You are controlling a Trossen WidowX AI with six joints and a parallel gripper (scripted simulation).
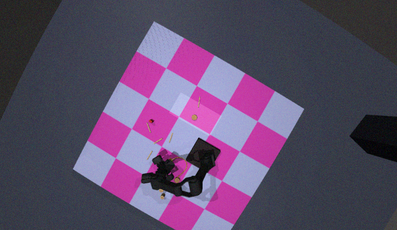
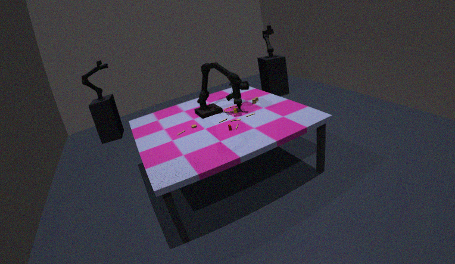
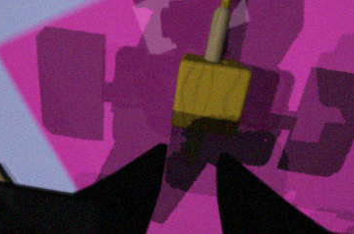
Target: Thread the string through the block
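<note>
Landmark: wooden block [image 2: 235, 110] [image 3: 211, 90], on the pink-and-pale desk [image 1: 222, 72] [image 2: 211, 154]. In the top view the arm [image 1: 195, 185] [image 2: 204, 83] largely hides it.

End effector [image 2: 239, 109] [image 3: 192, 156]: released, fingers partly spread, nothing between them; low over the desk, just beside the block's near face in the wrist view.

Task stick [image 3: 216, 41]: inserted in the block, one end out of its far side in the wrist view, where the string [image 1: 186, 165] [image 2: 229, 107] [image 3: 226, 3] joins it. Whether the tip protrudes from the near side cannot be told; that area is too dark.

String curves around beside the block to the round button [image 1: 176, 179], below the block in the top view.

Same view, from the block: four loose sticks [image 1: 158, 140] [image 2: 235, 120] lie above and to the upper left; a small red piece [image 1: 150, 121] [image 2: 229, 127] sits beyond them. Upper right, well apart: a wooden disc [image 1: 194, 117] [image 2: 193, 126] and another stick [image 1: 199, 102] [image 2: 181, 132]. Below: two small wooden pieces [image 1: 162, 196] [image 2: 254, 101].
</note>
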